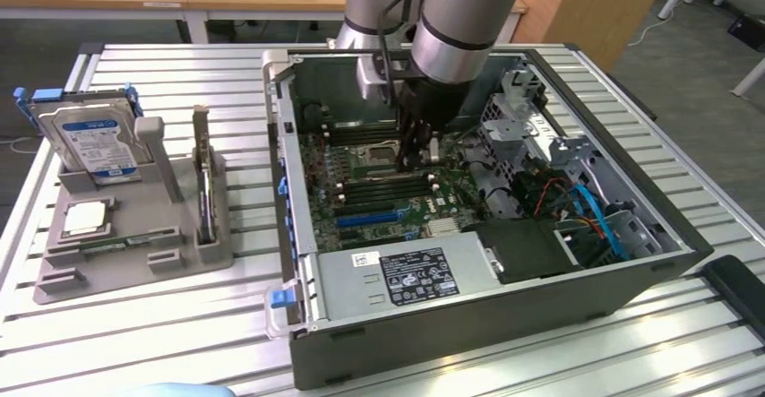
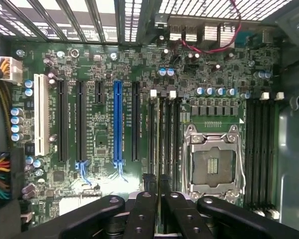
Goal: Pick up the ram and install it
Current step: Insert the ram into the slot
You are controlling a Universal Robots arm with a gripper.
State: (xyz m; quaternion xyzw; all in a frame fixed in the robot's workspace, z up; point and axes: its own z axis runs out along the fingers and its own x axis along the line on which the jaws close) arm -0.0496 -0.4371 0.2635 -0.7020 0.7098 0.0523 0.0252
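Matt black fingers (image 2: 139, 216), ribbed metal table (image 1: 143, 343)

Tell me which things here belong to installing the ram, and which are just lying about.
In the job: claw, ram it pinches, memory slots, open computer case.
Lying about: hard drive, silver CPU chip, second ram stick, grey holder under them.

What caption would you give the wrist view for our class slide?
Pincer over memory slots on the motherboard, beside the CPU socket.

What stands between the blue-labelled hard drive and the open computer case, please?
In the exterior view, an expansion card stands on edge in the grey holder between the hard drive and the case.
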